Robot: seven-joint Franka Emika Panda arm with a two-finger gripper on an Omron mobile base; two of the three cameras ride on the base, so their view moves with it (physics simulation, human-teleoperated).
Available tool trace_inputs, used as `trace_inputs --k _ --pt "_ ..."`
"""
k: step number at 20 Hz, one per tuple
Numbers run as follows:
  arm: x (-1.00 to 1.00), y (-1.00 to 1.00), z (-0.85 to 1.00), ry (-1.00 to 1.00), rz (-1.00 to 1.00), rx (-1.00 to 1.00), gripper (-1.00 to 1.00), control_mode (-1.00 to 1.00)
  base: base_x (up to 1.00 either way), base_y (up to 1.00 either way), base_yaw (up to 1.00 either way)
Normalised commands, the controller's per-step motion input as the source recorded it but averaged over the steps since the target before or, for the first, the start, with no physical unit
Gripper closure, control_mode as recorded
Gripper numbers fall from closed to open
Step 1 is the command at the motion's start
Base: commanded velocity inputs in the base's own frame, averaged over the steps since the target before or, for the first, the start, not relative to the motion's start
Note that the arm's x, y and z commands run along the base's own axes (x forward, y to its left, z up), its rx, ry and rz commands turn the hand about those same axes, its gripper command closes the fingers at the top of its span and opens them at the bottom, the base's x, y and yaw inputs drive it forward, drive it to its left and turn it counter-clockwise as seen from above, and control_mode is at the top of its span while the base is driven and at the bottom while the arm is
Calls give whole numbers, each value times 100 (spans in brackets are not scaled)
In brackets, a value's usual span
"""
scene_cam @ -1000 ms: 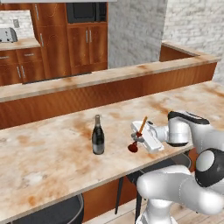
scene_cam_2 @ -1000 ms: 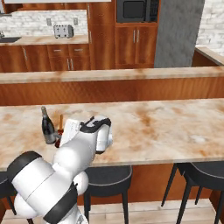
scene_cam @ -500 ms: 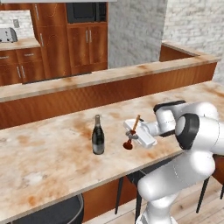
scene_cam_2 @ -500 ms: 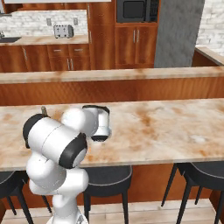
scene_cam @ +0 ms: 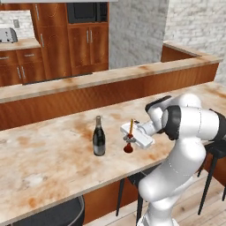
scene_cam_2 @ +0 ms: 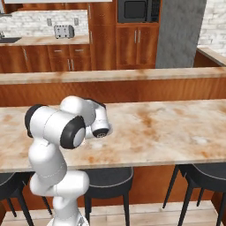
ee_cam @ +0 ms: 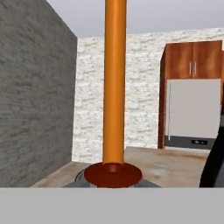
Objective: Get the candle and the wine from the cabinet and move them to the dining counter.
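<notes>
Orange taper first: you see the candle (scene_cam: 130, 132) just right of centre in the left base view, upright in its small dark red holder, base resting on the dining counter (scene_cam: 44, 163). The claw (scene_cam: 131, 136) reaches in from the right, level with the worktop, and is closed on the candle low down, at the holder. The white hand behind it runs back to the arm in the right half of that frame.

The wine (scene_cam: 99, 137) stands upright on the same worktop, just left of the candle and apart from it, near the frame's centre. You can make out the pale foil top and a dim label on the dark glass.

In the hand view the candle (ee_cam: 114, 83) rises as a straight orange column through the middle of the frame, with the dark red cup of the holder at the bottom centre. A dark curved shape at the lower right edge is probably the wine (ee_cam: 214, 168); too little shows to be certain.

In the right base view the arm's white body stands at the left of the frame, in front of the dining counter (scene_cam_2: 176, 132).

A toaster (scene_cam: 8, 35) sits on the far counter, upper left of the left base view.
</notes>
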Motion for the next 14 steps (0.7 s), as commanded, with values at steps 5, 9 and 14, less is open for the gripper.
trace_inputs --k 5,9,14 --pt "16 3 -17 -8 -4 -14 100 -100 0 0 0" --pt "17 2 -19 -11 -3 -2 100 -100 0 0 0" --pt "30 9 -20 -10 -2 0 100 -100 0 0 0"
